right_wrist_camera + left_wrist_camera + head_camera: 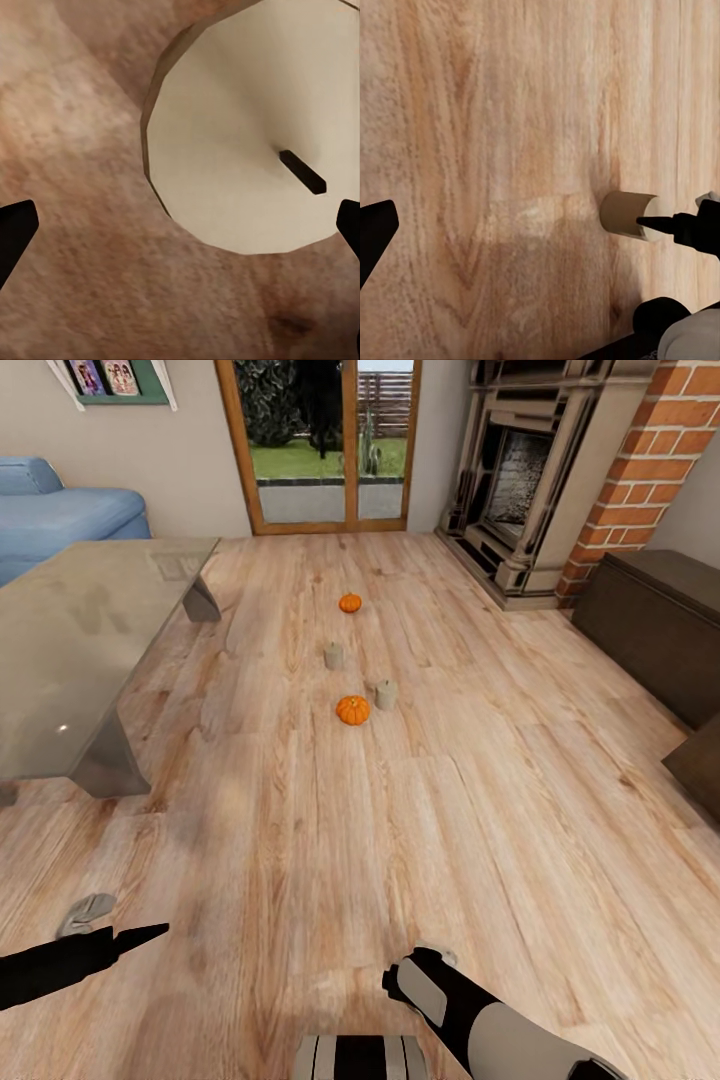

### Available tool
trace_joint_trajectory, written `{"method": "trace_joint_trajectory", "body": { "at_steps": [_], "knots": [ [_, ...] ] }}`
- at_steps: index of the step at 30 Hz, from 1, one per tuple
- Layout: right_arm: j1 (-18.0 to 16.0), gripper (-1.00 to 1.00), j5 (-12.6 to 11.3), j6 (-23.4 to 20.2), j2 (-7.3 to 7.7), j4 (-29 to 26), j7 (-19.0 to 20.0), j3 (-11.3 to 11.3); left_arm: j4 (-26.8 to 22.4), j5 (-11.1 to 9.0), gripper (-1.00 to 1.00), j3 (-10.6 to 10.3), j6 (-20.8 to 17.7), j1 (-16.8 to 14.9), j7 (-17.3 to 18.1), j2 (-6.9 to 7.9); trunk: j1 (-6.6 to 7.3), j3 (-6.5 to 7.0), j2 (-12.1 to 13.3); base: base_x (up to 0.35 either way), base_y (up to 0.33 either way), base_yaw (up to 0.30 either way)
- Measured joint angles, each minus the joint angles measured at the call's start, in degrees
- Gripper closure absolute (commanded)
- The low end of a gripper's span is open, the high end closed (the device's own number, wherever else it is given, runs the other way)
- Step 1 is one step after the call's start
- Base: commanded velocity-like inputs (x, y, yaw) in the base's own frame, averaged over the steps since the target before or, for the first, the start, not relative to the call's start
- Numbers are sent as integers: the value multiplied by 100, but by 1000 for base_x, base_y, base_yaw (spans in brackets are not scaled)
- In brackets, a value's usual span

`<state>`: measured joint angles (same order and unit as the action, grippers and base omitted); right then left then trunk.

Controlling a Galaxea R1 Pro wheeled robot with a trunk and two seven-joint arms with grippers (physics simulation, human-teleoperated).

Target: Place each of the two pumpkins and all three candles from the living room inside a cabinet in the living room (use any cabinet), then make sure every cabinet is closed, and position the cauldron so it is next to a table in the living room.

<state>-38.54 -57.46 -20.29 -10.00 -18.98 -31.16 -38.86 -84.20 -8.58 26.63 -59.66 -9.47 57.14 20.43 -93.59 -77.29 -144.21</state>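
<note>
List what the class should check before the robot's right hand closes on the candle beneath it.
1. Right hand open: ok, the fingers stand wide apart.
2. Candle upright: ok, wick facing the hand.
3. Candle centred between the fingers: not ok, it sits toward one finger.
4. Floor beside the candle free: ok.
5. Cabinet open to receive it: cannot tell.
</note>
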Motion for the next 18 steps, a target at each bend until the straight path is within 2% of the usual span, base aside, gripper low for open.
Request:
{"method": "trace_joint_trajectory", "body": {
  "at_steps": [18],
  "knots": [
    [0, -100, -10, 9, 0, 3, -14, 7, 0, -6, -100, 14, 0, 0, 35, -5, 0, 0, 0, 0, 0, 0]
  ]
}}
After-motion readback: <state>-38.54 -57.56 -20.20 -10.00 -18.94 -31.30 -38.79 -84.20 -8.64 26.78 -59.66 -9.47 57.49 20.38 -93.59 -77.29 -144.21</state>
